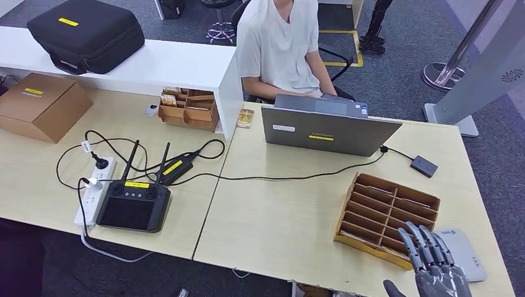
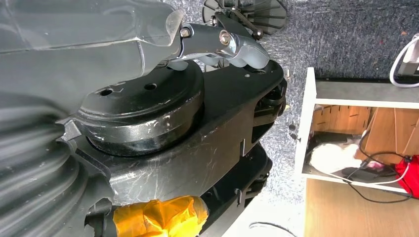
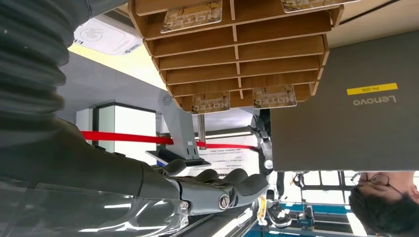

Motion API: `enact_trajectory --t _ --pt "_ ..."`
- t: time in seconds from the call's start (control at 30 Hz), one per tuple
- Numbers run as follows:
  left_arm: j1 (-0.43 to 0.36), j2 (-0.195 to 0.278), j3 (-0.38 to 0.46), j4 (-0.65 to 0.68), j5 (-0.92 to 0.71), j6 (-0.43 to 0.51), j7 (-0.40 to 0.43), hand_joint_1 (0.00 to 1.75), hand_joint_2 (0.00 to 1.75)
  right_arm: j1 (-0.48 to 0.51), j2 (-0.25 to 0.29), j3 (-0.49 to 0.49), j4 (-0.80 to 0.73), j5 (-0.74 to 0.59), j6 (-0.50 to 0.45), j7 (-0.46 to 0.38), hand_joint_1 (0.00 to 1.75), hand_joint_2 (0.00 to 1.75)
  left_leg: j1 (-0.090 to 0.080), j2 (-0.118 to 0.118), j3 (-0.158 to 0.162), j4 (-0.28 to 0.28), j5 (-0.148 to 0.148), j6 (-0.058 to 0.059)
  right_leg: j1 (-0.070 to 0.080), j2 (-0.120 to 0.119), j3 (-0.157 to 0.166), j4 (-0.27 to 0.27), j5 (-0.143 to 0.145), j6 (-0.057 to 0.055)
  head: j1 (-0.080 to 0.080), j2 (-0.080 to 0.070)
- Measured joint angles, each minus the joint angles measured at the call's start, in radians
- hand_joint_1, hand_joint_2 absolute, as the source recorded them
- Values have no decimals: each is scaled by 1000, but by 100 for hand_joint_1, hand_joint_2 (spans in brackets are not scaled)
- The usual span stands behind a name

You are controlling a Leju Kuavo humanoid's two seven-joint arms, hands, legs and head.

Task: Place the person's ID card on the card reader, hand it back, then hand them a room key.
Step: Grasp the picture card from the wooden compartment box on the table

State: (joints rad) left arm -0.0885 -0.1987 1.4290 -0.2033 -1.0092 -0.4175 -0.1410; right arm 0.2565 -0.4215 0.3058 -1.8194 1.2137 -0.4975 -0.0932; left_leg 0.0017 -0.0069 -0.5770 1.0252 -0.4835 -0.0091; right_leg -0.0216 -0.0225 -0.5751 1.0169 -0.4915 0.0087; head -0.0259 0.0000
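Note:
My right hand (image 1: 433,267) hovers at the table's near right corner with its fingers bent and close together, holding nothing. It hangs over the white card reader (image 1: 461,252), just beside the wooden card rack (image 1: 387,215). In the right wrist view the same hand (image 3: 212,190) is empty, and the rack (image 3: 237,54) holds several brown hotel key cards (image 3: 211,102) next to the reader (image 3: 106,37). The person (image 1: 278,43) sits behind the grey laptop (image 1: 322,130). My left hand (image 2: 225,42) hangs beside my body, its thumb out and nothing in it.
A small black box (image 1: 424,166) on a cable lies right of the laptop. On the left table are a black controller (image 1: 133,204), a power strip (image 1: 93,192), a cardboard box (image 1: 40,105) and a second wooden rack (image 1: 189,108). A loose card (image 1: 245,117) lies by the white shelf.

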Motion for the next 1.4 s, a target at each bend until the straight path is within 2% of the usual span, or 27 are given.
enact_trajectory --t 0.5,0.83,1.4 --pt "-1 0 0 0 -9 -2 1 0 175 -54 6 10 107 -23 27 -1 0 175 0 0 0 0 0 0 0 0 0 0 0 0 0 0" --pt "-1 0 0 0 -10 -3 2 0 175 -97 22 -28 228 -31 29 5 0 175 0 0 0 0 0 0 0 0 0 0 0 0 0 0" --pt "-2 0 0 0 -9 -5 9 0 175 -122 43 -61 314 -32 28 -1 0 175 0 0 0 0 0 0 0 0 0 0 0 0 0 0"
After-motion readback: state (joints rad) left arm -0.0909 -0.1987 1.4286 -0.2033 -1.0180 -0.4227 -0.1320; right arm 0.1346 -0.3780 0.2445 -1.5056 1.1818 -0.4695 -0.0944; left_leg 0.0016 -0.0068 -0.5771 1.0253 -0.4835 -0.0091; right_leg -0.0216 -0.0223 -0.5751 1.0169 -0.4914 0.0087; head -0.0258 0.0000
